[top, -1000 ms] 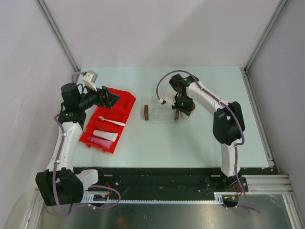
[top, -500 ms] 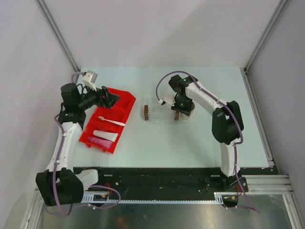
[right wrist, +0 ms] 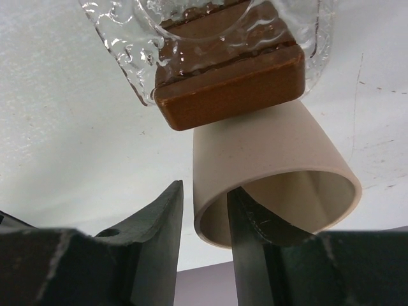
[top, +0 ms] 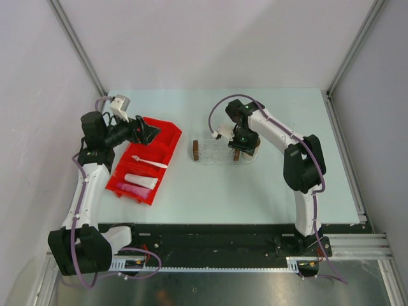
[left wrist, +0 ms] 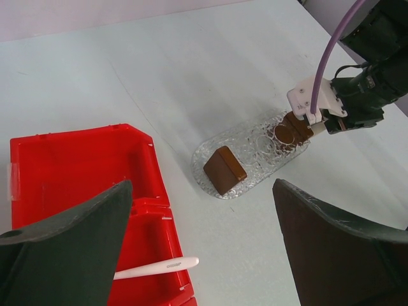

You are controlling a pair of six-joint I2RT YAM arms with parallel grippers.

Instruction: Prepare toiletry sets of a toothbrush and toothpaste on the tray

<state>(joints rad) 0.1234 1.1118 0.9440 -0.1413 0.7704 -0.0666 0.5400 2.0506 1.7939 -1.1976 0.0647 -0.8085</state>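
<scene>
The clear tray (top: 215, 153) with a brown block at each end lies mid-table; it also shows in the left wrist view (left wrist: 255, 159). The white toothbrush (top: 150, 163), the white tube (top: 141, 181) and the pink tube (top: 132, 190) lie in the red bin (top: 167, 136). My left gripper (top: 152, 132) is open and empty above the bin's far end, and the toothbrush (left wrist: 153, 268) lies below it. My right gripper (right wrist: 205, 188) is at the tray's right end, slightly open, with one finger inside the tan cup (right wrist: 268, 153) and one outside, a gap showing at the cup's wall.
The tan cup stands against the tray's right brown block (right wrist: 229, 86). The red bin's far compartment (left wrist: 76, 172) holds nothing. Grey walls and metal posts enclose the table (top: 268, 185) on three sides.
My right gripper has opened slightly at the tray's right end. The left arm and the things in the bin have not moved.
</scene>
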